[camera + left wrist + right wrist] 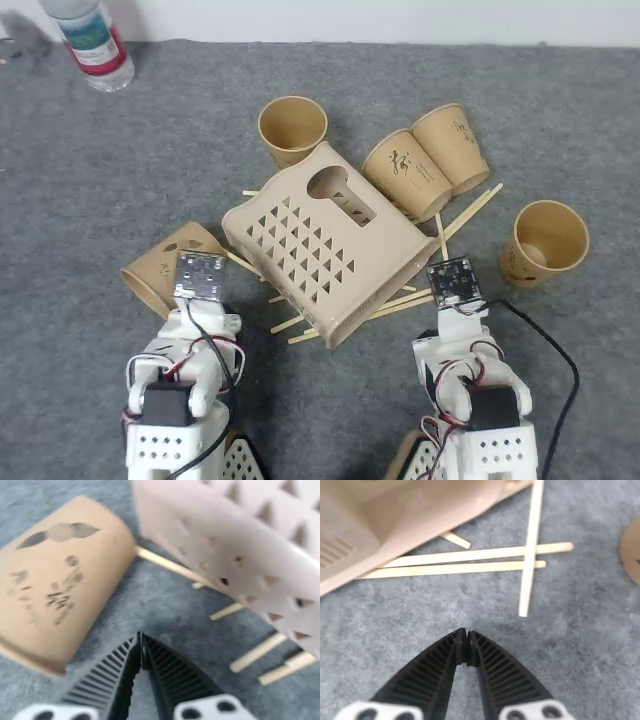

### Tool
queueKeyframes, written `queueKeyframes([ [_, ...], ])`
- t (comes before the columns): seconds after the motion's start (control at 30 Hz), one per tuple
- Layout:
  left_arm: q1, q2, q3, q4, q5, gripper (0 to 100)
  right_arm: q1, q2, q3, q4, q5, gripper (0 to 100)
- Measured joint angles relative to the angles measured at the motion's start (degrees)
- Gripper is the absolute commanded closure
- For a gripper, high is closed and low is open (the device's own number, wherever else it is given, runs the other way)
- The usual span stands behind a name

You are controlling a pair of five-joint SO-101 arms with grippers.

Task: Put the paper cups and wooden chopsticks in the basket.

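A beige perforated basket [325, 240] lies overturned mid-table on top of several wooden chopsticks [400, 303]. One paper cup [160, 262] lies on its side left of the basket, right in front of my left gripper [140, 641], which is shut and empty. The same cup [55, 595] looms close in the left wrist view, beside the basket wall [240, 540]. My right gripper [465, 639] is shut and empty just short of crossed chopsticks [470, 562] by the basket's corner [395, 515]. Other cups: one upright behind the basket [291, 127], two lying together [428, 159], one at right [545, 243].
A clear water bottle [92, 40] stands at the far left back. A black cable [555, 350] runs along the right arm. Grey carpet [80, 180] covers the table, open at left and front middle.
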Motion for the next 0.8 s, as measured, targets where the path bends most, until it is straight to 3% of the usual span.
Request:
queueKeyframes([
  [0.07,2.02,0.0,0.0,-0.26,0.0,99,-1.23,0.0,0.0,-2.11,0.0,98.9],
  [0.17,4.48,0.0,0.0,-6.86,0.0,99,-1.41,0.0,0.0,-9.58,0.0,98.9],
  [0.5,5.36,0.0,0.0,-46.51,0.0,99,-2.29,0.0,0.0,-43.6,0.0,98.9],
  [0.8,5.45,0.0,0.0,-88.26,0.0,99,-2.29,0.09,0.0,-85.45,0.0,98.9],
])
